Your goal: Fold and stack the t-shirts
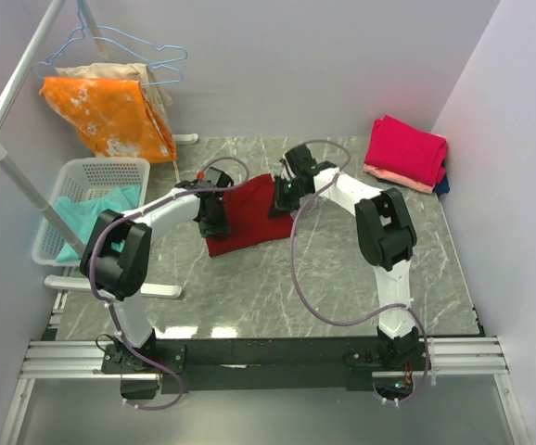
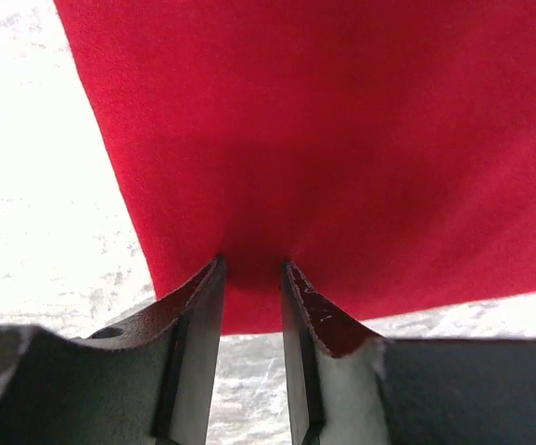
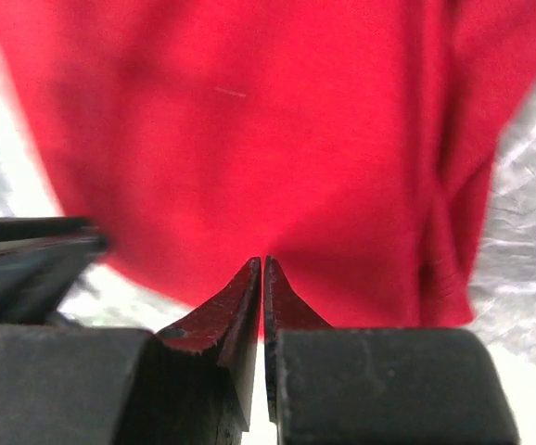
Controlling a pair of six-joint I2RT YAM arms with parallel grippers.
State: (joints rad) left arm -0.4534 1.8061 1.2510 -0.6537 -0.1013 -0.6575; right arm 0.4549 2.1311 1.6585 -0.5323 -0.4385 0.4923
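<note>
A maroon t-shirt [image 1: 248, 218], partly folded, lies mid-table. My left gripper [image 1: 214, 215] is at its left edge. In the left wrist view the left gripper [image 2: 252, 267] has its jaws a little apart, with the tips against the shirt's [image 2: 342, 139] near edge and bare table showing between them. My right gripper [image 1: 282, 195] is at the shirt's far right corner. In the right wrist view the right gripper [image 3: 263, 261] is shut and empty over the shirt [image 3: 249, 130]. A folded stack sits at the back right: a bright pink shirt [image 1: 405, 148] on top, then peach [image 1: 398, 178], then dark blue [image 1: 443, 184].
A white basket [image 1: 82, 176] holding a teal shirt [image 1: 92, 215] stands at the left. A rack [image 1: 8, 167] with hangers and an orange cloth [image 1: 110, 116] stands at the back left. The walls are close behind and to the right.
</note>
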